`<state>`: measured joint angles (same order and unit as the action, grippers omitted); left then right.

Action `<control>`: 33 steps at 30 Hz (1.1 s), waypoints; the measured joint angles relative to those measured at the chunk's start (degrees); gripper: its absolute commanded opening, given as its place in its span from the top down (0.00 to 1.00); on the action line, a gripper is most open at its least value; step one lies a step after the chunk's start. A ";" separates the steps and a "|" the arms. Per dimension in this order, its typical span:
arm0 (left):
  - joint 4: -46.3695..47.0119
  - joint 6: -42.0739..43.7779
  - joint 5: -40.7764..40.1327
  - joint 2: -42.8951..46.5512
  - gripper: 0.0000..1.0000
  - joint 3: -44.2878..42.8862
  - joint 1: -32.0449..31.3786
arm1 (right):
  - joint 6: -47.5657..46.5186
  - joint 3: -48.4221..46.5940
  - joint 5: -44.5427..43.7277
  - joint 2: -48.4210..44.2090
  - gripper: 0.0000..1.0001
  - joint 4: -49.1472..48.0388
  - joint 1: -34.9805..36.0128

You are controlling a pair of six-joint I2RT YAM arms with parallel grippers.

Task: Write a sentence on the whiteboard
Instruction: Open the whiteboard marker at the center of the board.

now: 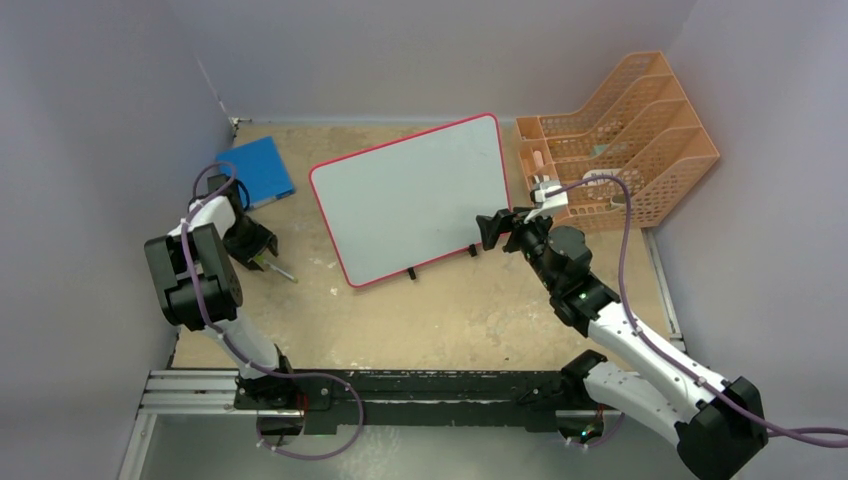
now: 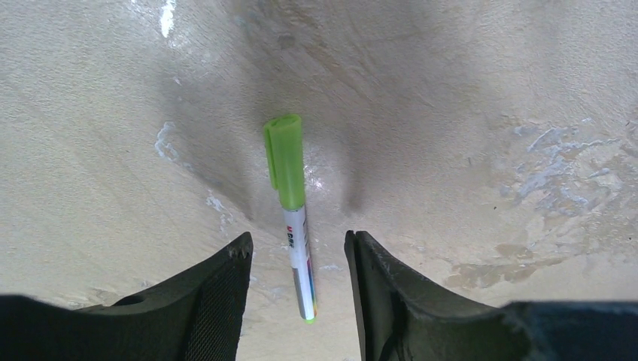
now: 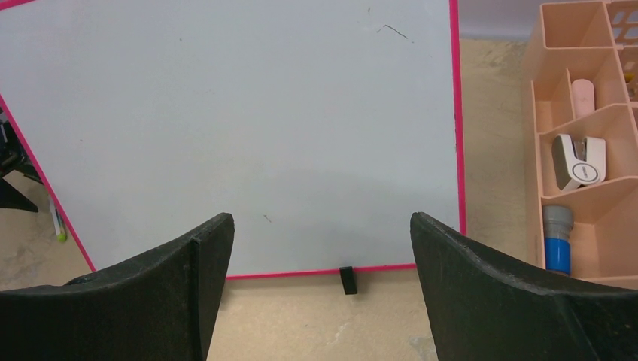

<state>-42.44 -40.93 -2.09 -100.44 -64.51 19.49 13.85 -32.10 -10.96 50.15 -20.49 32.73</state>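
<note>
**Opening step of the writing task: picking up the pen.** The large rectangular white whiteboard with a thin red rim [image 1: 410, 200] rests near the middle of the pale wooden table [image 1: 480, 310]. It is turned askew, with its two small black feet [image 1: 411, 272] at the near edge. It lies between a blue square pad [image 1: 258, 170] at the far left and an orange plastic desk organiser [image 1: 640, 150] at the far right. Its surface bears no writing, only a few faint dark specks seen from the right wrist. The left gripper [image 2: 299, 239] hangs low over a slim white marker with a lime-green cap [image 2: 290, 169], which lies flat on the table between the two black fingers. This pincer is released, with a gap showing on each side of the barrel. The right gripper [image 3: 322, 218] hovers just beside the board's near right corner, its pincer likewise released and spread wide, with nothing between the fingers. Judged from this, the next move calls for the left fingers to close squarely on the barrel and lift. The cap, still on, must come off before any stroke, probably with the right gripper's help
</note>
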 measured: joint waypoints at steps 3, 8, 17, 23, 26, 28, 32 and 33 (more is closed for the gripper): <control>-0.02 -0.02 -0.07 0.07 0.54 0.00 0.00 | 0.00 0.00 0.00 0.09 0.11 0.07 0.00; -0.02 0.00 -0.70 -0.61 0.59 0.00 0.00 | -0.02 0.00 0.00 0.09 0.11 0.02 0.00; -0.50 0.35 -2.38 -2.36 0.80 -0.09 0.00 | -0.02 0.00 0.00 0.04 0.11 0.02 0.00; -0.09 1.25 -1.92 -2.05 0.96 0.17 0.00 | -0.11 0.00 0.20 -0.22 0.10 0.04 0.02; 0.44 1.57 -1.55 -0.74 1.00 1.46 0.00 | -0.22 0.00 0.63 -0.72 0.09 0.04 0.00; 0.37 1.77 -0.90 0.87 1.00 2.84 0.00 | -0.26 0.00 1.51 -0.96 0.09 0.02 0.00; -0.26 2.49 1.07 6.67 1.00 4.52 0.00 | -0.24 0.00 3.74 -1.46 0.09 -0.02 0.00; -0.42 2.58 1.99 8.87 1.00 4.70 0.00 | -0.24 0.00 4.63 -1.66 0.09 -0.09 0.00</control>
<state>-42.85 -38.35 -0.10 -91.57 -59.81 19.49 13.61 -32.10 -6.33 48.49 -20.58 32.73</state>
